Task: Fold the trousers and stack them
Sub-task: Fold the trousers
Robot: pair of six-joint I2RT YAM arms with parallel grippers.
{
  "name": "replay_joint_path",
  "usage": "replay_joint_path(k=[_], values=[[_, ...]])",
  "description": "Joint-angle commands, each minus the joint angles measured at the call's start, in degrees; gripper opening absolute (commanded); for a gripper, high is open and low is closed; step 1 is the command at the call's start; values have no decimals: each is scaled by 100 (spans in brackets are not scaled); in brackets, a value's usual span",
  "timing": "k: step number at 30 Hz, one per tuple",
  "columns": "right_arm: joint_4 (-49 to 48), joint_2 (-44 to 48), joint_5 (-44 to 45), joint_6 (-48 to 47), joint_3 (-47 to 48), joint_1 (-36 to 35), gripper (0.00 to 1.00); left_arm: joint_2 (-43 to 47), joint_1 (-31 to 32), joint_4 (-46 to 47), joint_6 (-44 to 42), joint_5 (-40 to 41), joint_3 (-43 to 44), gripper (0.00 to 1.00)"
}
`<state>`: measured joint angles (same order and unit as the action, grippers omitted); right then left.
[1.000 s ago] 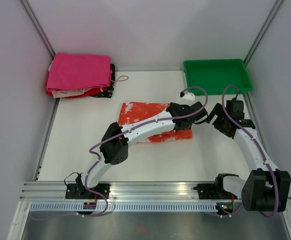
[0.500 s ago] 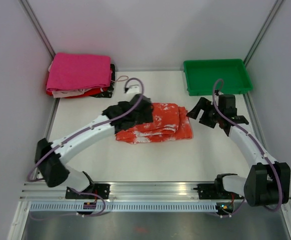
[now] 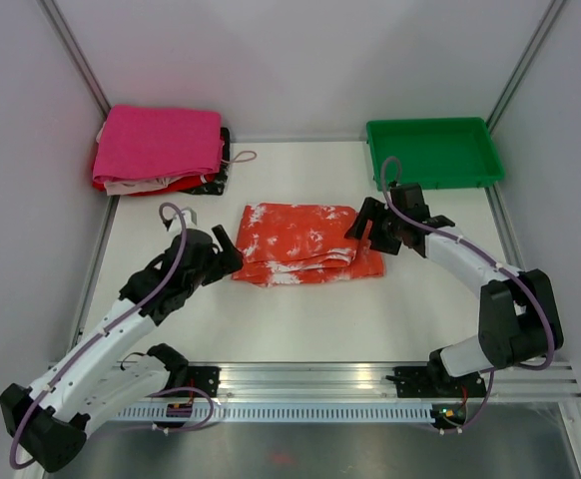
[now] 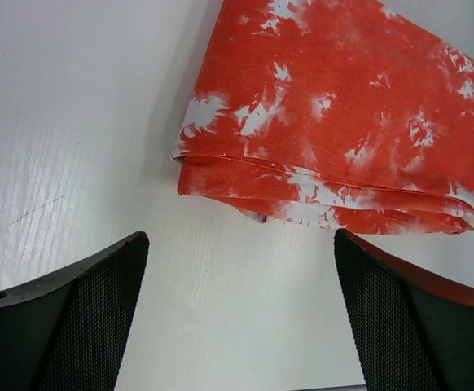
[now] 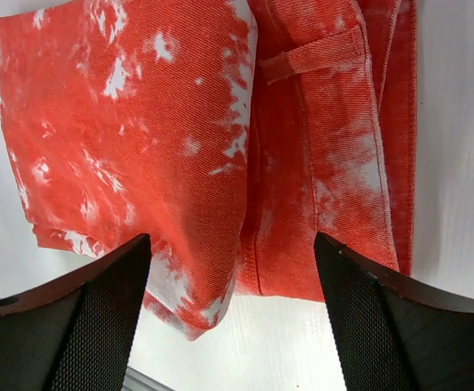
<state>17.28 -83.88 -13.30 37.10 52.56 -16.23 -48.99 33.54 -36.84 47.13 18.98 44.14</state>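
Note:
The red and white tie-dye trousers (image 3: 305,242) lie folded on the white table in the middle; they also show in the left wrist view (image 4: 335,138) and the right wrist view (image 5: 221,138). A stack of folded trousers, pink on top (image 3: 159,145), sits at the back left corner. My left gripper (image 3: 229,249) is open and empty, just left of the trousers' left edge. My right gripper (image 3: 363,228) is open and empty, hovering over the trousers' right end, where the top layer lies loosely over the waistband part.
A green tray (image 3: 433,151) stands at the back right. Grey walls close in both sides and the back. A metal rail (image 3: 300,379) runs along the near edge, by the arm bases.
My left arm has swung back from over the trousers to their left side and let go of the cloth. The trousers now lie folded. My right gripper has moved left over their right end.

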Motion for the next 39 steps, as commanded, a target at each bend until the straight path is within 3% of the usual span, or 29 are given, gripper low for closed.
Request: replay_joint_path(k=[1,7,11,14,15,17,19,24,29,39], values=[[-119,56,302,279,89,-82,87,206,-58,-121,94,70,-55,99],[-910,-76,-233,657,-298,-486,83,31,-76,-51,94,-52,-143,100],[-946,-392,-155,693,-246,-680,77,-75,-76,-43,112,-132,-151,100],[-805,-481,-59,623,-132,-680,46,-32,-84,-86,103,-79,-160,100],[-718,-394,-6,605,-105,-680,23,12,-84,-104,103,-44,-169,100],[-682,-140,73,588,-44,-689,7,65,-84,-87,112,-18,-239,100],[-656,63,64,456,61,-689,1,100,-84,1,182,-44,-318,100],[-699,732,47,8,202,-680,0,-40,-85,256,305,-307,-529,100],[-594,768,29,-204,185,-619,0,-312,-93,309,270,-369,-407,100],[-866,1066,-269,-273,-878,101,0,-304,-93,309,305,-369,-494,100]])
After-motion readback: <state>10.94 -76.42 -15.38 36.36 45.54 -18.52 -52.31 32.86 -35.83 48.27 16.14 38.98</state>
